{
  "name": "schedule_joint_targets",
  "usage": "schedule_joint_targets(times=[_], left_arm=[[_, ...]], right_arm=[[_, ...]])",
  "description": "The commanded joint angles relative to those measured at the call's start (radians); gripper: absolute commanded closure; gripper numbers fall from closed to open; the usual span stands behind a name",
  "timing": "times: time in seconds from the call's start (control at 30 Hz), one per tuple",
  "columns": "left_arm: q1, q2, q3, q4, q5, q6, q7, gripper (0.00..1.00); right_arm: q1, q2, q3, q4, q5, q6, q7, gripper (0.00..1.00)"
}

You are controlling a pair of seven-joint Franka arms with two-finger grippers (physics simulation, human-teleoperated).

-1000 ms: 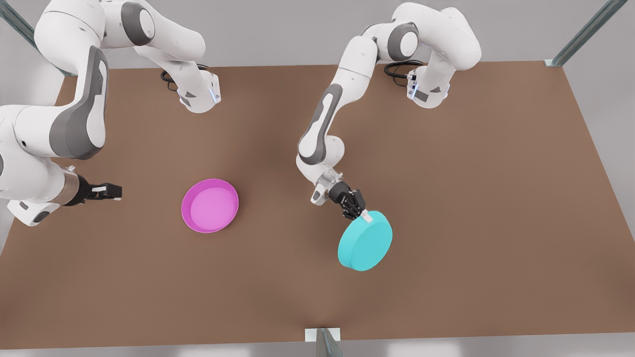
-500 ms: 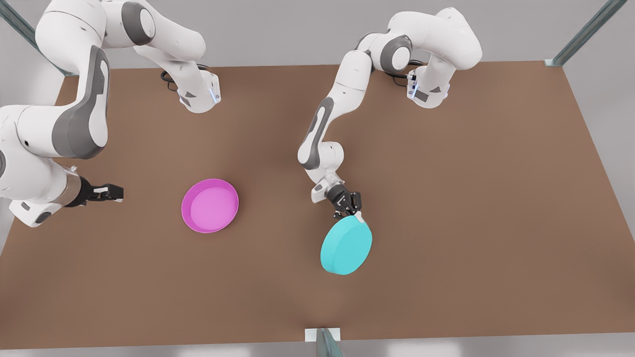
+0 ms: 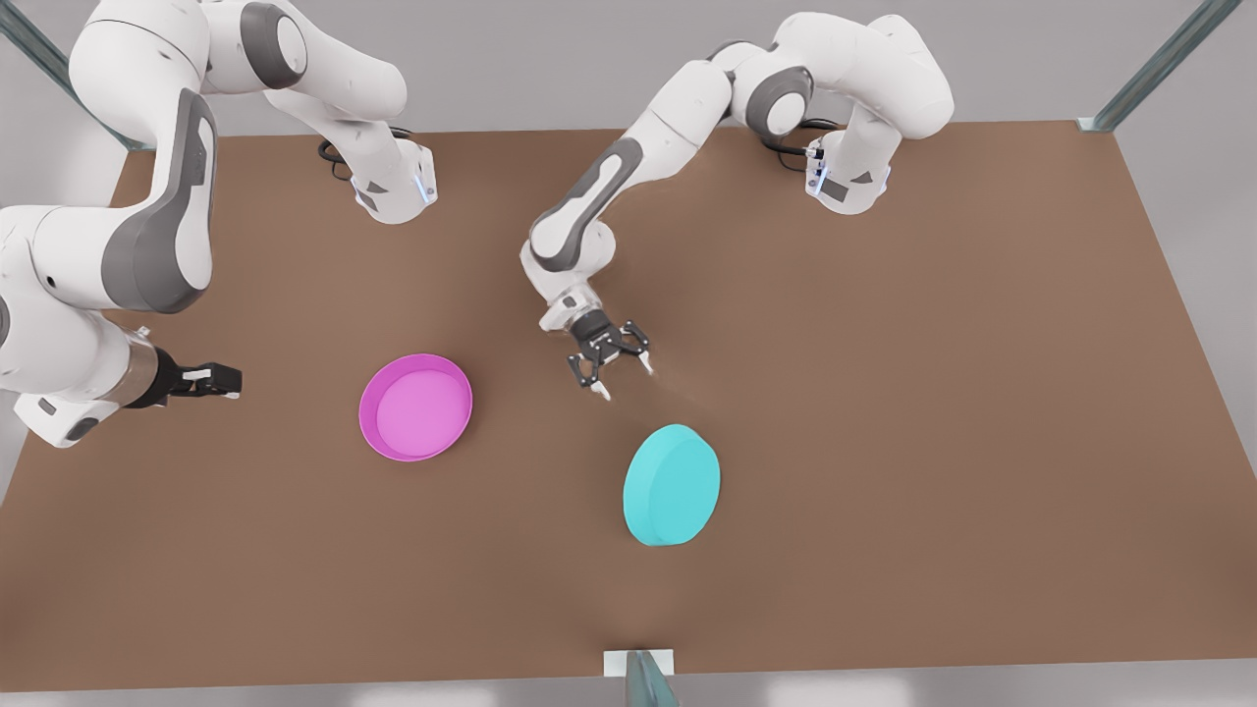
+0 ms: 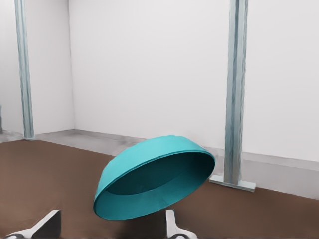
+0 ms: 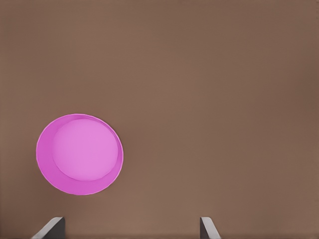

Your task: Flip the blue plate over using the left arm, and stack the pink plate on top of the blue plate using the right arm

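Note:
The blue plate [image 3: 672, 484] is base up and tilted, its hollow side turned down and toward the left wrist camera [image 4: 154, 181]; whether its rim touches the table I cannot tell. My left gripper [image 3: 623, 379] hangs open just behind it, apart from it, its fingertips [image 4: 172, 226] both clear of the plate's rim. The pink plate [image 3: 415, 407] rests upright on the table, lighter pink inside [image 5: 79, 154]. My right gripper [image 3: 218, 379] waits open at the front view's left, well away from the pink plate, with nothing between its fingers [image 5: 52, 228].
The brown table [image 3: 933, 393] has wide free room at the front view's right and along the near edge. Both arm bases [image 3: 393, 191] stand at the far edge. Metal frame posts [image 4: 235, 94] rise at the table's edges.
My left gripper has opened, let go of the blue plate's rim and drawn back toward the far side. The blue plate moved leftward. The right arm has hardly moved.

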Motion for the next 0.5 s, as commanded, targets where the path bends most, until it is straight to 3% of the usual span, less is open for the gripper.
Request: schedule_joint_targets(times=[0.0, 0.07, 0.1, 0.17, 0.2, 0.23, 0.3, 0.33, 0.37, 0.4, 0.43, 0.47], left_arm=[[-0.005, -0.139, -0.058, 0.085, -0.496, -0.200, 0.142, 0.00], [-0.002, -0.348, -0.207, 0.099, -0.702, -0.444, 0.439, 0.00], [0.093, -0.462, -0.182, 0.139, -0.866, -0.447, 0.557, 0.00], [0.438, -0.578, -0.181, 0.165, -1.096, -0.536, 1.090, 0.00], [0.611, -0.594, -0.181, 0.167, -1.124, -0.619, 1.518, 0.00], [0.708, -0.601, -0.144, 0.167, -1.111, -0.674, 1.854, 0.00], [0.731, -0.598, 0.149, 0.165, -1.111, -0.660, 2.336, 0.00], [0.733, -0.594, 0.201, 0.154, -1.110, -0.640, 2.356, 0.00], [0.826, -0.586, 0.192, 0.156, -1.127, -0.616, 2.364, 0.00], [1.008, -0.611, 0.025, 0.134, -1.131, -0.551, 2.355, 0.00], [1.243, -0.608, -0.292, 0.107, -1.049, -0.525, 2.321, 0.00], [1.285, -0.676, -0.434, -0.040, -0.886, -0.375, 2.251, 0.00]], right_arm=[[-0.005, -0.001, -0.002, 0.002, 0.002, -0.002, -0.002, 0.00], [-0.002, 0.002, 0.000, -0.003, 0.005, -0.003, -0.005, 0.00], [-0.012, -0.006, -0.003, -0.014, 0.007, -0.038, -0.117, 0.00], [-0.035, 0.008, -0.003, -0.043, 0.014, -0.135, -0.131, 0.00], [-0.084, 0.054, -0.003, -0.116, 0.053, -0.032, -0.129, 0.00], [-0.149, 0.030, -0.002, -0.259, 0.082, 0.106, -0.128, 0.00], [-0.175, -0.003, -0.002, -0.429, 0.100, 0.270, -0.072, 0.00], [-0.184, -0.021, -0.002, -0.504, 0.119, 0.339, -0.071, 0.00], [-0.184, -0.042, -0.002, -0.575, 0.145, 0.400, -0.071, 0.00], [-0.187, -0.073, -0.002, -0.644, 0.155, 0.455, -0.071, 0.00], [-0.186, -0.111, -0.002, -0.725, 0.171, 0.523, -0.071, 0.00], [-0.180, -0.150, -0.002, -0.807, 0.189, 0.603, -0.071, 0.00]])
